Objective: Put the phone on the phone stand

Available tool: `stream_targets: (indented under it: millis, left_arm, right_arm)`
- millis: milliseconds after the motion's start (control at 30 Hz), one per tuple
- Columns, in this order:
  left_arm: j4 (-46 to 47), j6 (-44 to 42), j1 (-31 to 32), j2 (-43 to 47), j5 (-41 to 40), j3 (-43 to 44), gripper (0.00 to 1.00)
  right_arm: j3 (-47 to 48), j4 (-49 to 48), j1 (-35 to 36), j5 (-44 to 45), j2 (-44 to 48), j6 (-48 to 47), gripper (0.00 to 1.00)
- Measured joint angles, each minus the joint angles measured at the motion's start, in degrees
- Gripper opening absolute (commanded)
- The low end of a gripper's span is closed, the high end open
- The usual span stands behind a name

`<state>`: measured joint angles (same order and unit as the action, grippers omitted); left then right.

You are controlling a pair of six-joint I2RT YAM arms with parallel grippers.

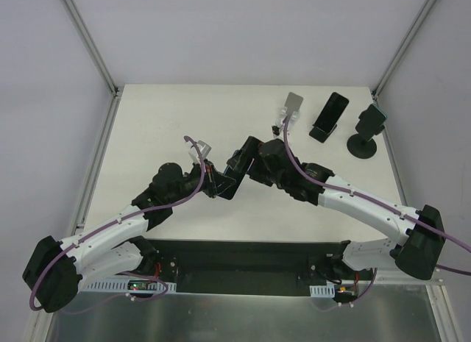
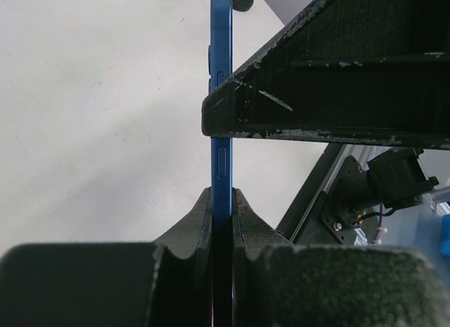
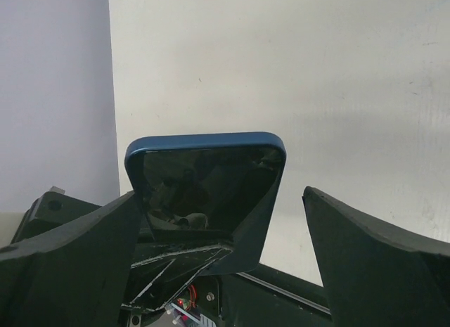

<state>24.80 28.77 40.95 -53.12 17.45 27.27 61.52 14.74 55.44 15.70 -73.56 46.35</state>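
Note:
The phone (image 2: 221, 95) is blue-edged with a dark glass face (image 3: 204, 186). It is held edge-up above the table's middle (image 1: 227, 184). My left gripper (image 2: 222, 207) is shut on its lower end, the pads pressed to both flat faces (image 1: 215, 182). My right gripper (image 3: 221, 193) is open around the phone's upper end. Its left finger is close beside the phone, and a gap shows on the right side (image 1: 241, 162). One right finger (image 2: 330, 81) crosses in front of the phone in the left wrist view. An empty silver phone stand (image 1: 294, 104) sits at the far right.
To the right of the silver stand, a black holder (image 1: 328, 116) carries a dark phone. Beside it is a round-based black stand (image 1: 366, 130) with a teal-edged top. The table's right edge and a frame post lie just beyond them.

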Motion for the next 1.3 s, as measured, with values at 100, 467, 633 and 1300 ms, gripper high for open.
stream_targets:
  millis: [100, 467, 633, 1300]
  left_arm:
    - [0.0, -0.3, 0.0, 0.0, 0.0, 0.0, 0.00]
    - [-0.1, -1.2, 0.0, 0.0, 0.0, 0.0, 0.00]
    - [-0.3, -1.4, 0.0, 0.1, 0.0, 0.0, 0.00]
    - [-8.9, -1.9, 0.0, 4.3, -8.9, 2.8, 0.79]
  right_arm:
    - [0.0, 0.2, 0.0, 0.4, 0.0, 0.9, 0.94]
    - [0.0, -1.5, -0.2, 0.1, -0.7, 5.3, 0.78]
    - [0.0, -2.1, -0.3, 0.0, -1.2, 6.0, 0.77]
    - [0.0, -2.5, -3.9, 1.2, -5.1, 0.7, 0.01]
